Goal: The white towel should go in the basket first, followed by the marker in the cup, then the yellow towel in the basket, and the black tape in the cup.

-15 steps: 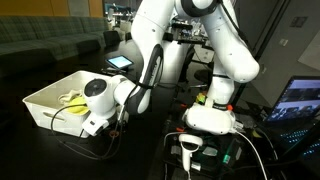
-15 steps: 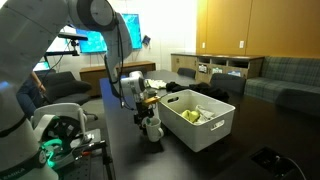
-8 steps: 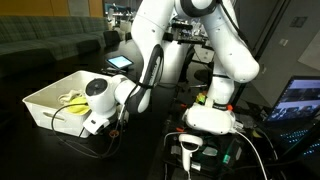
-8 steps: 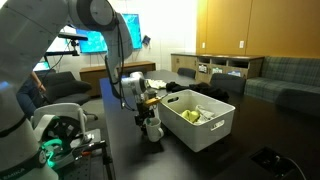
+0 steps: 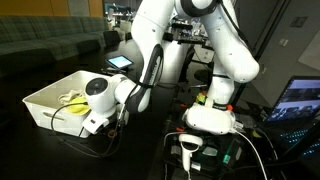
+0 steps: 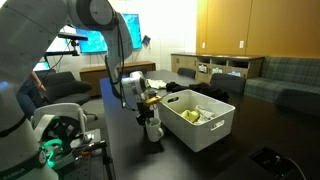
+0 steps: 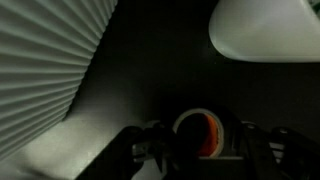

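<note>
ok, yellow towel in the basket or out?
In. In an exterior view the yellow towel lies inside the white basket, below its rim, with nothing yellow on the dark table around it.

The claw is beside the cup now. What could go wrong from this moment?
1. The black tape sits between the fingers of the claw, beside the small white cup. Released off-centre, it may hit the rim and fall on the table.
2. The cup stands close to the basket. A low claw could knock it over.

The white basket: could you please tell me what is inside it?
A yellow towel lies in the basket. Its walls and the towel cover the bottom; anything beneath is hidden.
</note>
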Controlling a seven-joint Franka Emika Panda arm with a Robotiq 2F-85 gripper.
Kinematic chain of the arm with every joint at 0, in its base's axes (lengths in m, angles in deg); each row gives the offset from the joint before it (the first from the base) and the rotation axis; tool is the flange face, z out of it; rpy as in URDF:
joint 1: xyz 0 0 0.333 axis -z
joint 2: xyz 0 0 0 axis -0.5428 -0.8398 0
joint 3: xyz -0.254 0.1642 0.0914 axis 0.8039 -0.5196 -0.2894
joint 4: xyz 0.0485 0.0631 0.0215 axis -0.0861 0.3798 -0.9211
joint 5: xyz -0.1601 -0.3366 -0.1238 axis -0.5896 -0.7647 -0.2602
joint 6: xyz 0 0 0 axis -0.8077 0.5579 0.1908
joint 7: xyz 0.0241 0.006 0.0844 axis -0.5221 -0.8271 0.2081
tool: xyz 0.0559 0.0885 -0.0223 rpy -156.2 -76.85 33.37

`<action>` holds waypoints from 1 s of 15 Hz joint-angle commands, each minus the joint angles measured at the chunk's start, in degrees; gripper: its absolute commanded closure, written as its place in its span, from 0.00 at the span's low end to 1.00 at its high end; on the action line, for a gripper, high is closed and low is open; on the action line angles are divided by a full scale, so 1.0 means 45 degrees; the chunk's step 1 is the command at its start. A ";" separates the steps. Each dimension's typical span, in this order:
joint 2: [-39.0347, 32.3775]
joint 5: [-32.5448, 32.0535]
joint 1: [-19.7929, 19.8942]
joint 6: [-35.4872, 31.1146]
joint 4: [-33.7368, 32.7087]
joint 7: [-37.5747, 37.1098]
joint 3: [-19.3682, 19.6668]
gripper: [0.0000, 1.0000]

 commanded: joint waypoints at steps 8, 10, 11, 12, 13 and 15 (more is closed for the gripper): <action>0.0951 -0.0199 -0.0052 0.0048 0.0756 -0.0689 -0.0014 0.75; 0.1406 -0.0232 -0.0112 0.0083 0.1103 -0.1078 -0.0041 0.75; 0.1659 -0.0216 -0.0140 0.0163 0.1253 -0.1253 -0.0076 0.75; 0.1845 -0.0237 -0.0183 0.0248 0.1360 -0.1418 -0.0091 0.75; 0.2124 -0.0227 -0.0218 0.0368 0.1517 -0.1583 -0.0129 0.75; 0.2573 -0.0240 -0.0313 0.0619 0.1701 -0.1906 -0.0178 0.75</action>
